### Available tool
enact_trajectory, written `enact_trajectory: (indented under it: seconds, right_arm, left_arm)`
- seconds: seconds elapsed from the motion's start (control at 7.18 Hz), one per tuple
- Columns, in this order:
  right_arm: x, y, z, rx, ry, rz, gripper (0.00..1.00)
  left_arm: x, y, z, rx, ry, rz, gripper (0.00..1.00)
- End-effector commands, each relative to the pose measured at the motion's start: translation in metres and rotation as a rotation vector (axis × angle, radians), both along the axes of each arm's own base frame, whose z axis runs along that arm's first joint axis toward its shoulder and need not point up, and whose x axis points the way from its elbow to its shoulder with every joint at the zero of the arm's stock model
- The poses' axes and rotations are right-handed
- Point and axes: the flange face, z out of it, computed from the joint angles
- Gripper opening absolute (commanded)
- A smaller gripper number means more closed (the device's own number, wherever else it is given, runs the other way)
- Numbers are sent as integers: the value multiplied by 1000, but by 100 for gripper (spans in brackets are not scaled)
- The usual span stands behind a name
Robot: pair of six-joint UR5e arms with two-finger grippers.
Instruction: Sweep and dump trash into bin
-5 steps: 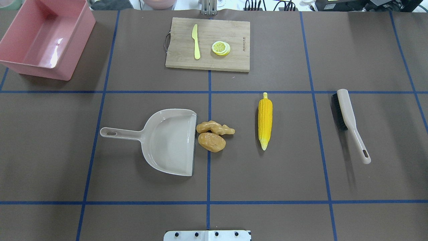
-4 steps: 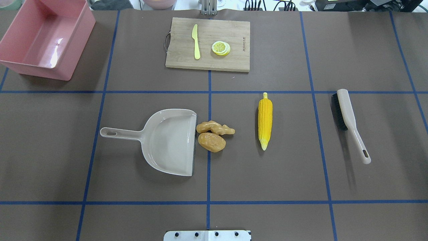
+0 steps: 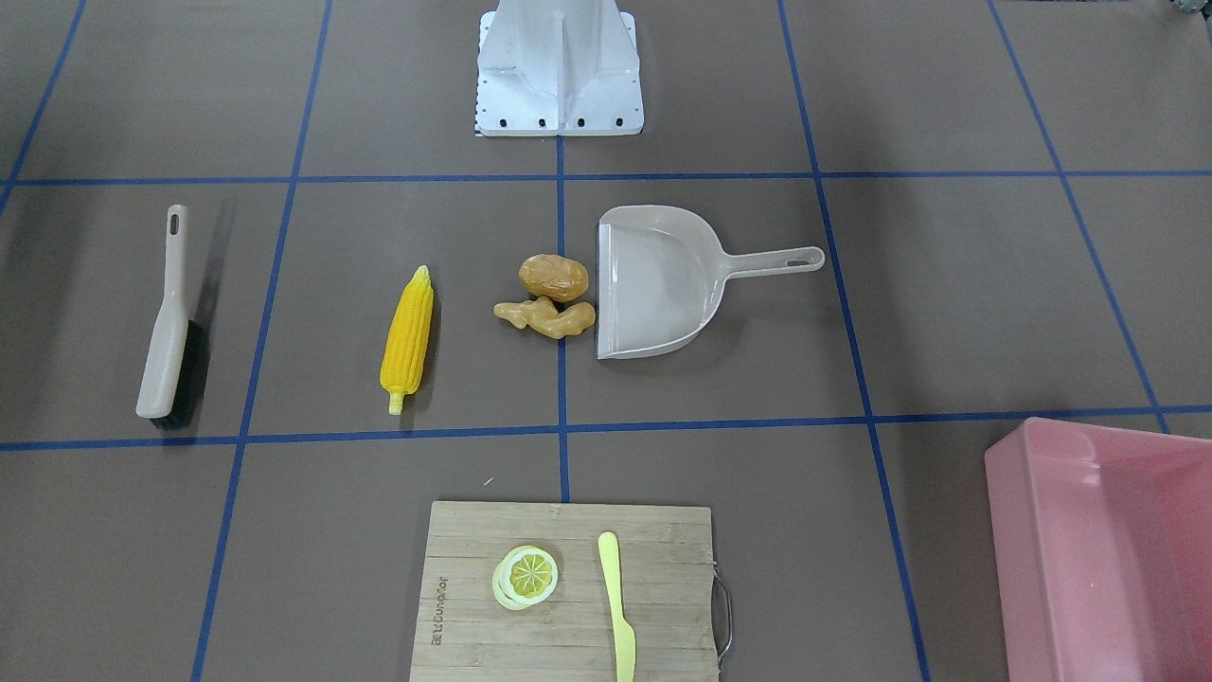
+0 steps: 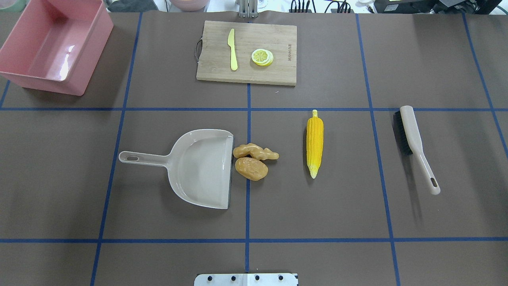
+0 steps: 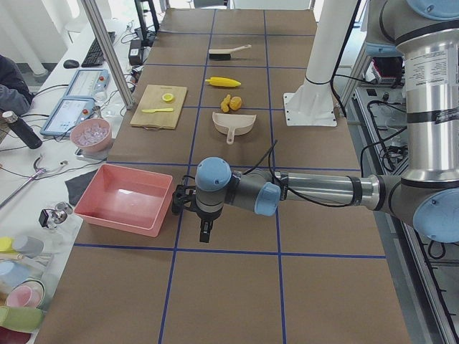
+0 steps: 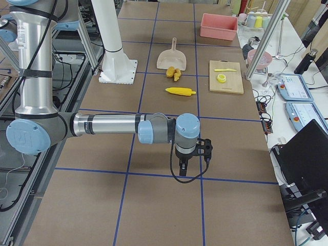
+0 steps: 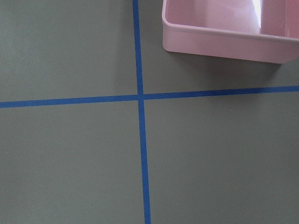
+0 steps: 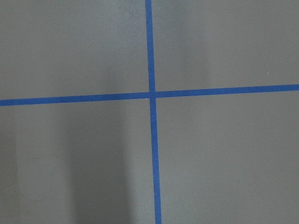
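The yellow corn cob [image 4: 314,143] lies right of the table's middle. The golden-brown potato [image 4: 251,168] and the knobbly ginger root [image 4: 255,152] lie together against the open mouth of the beige dustpan [image 4: 202,167]. The pink bin [image 4: 39,82] stands at the far left corner and also shows in the left wrist view [image 7: 219,42]. My left gripper [image 5: 205,233] hangs over the table near the bin. My right gripper [image 6: 183,166] hangs over bare table, far from the corn. Both show only in the side views, so I cannot tell whether they are open or shut.
A beige hand brush [image 4: 414,147] with black bristles lies at the right. A wooden cutting board [image 4: 278,73] at the back centre holds a yellow knife [image 4: 232,49] and a lemon slice [image 4: 262,57]. The white robot base [image 3: 559,71] stands at the near edge.
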Motion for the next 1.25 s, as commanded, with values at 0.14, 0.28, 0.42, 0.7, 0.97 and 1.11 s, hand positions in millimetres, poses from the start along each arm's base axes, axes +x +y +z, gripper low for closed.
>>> enact_trajectory:
  seconds: [0.14,0.28,0.42,0.7,0.97,1.11]
  right_arm:
    - [0,-1,1,-3,3,1,100]
    - [0,-2,2,2,5,-2,100]
    - [0,-2,2,8,5,-8,100]
    - [1,-3,5,10,21,-8,100]
    - [1,-4,19,-20,24,-5,100]
    - [1,-19,-11,29,20,4,100]
  left_arm:
    - [1,4,2,-9,-4,1,99]
    - [5,5,5,-17,-2,9,99]
    - [13,4,7,-21,-5,28,99]
    - [12,5,2,-9,-5,26,99]
    - [12,4,2,-8,-10,24,99]
    - [12,4,2,-11,-9,24,99]
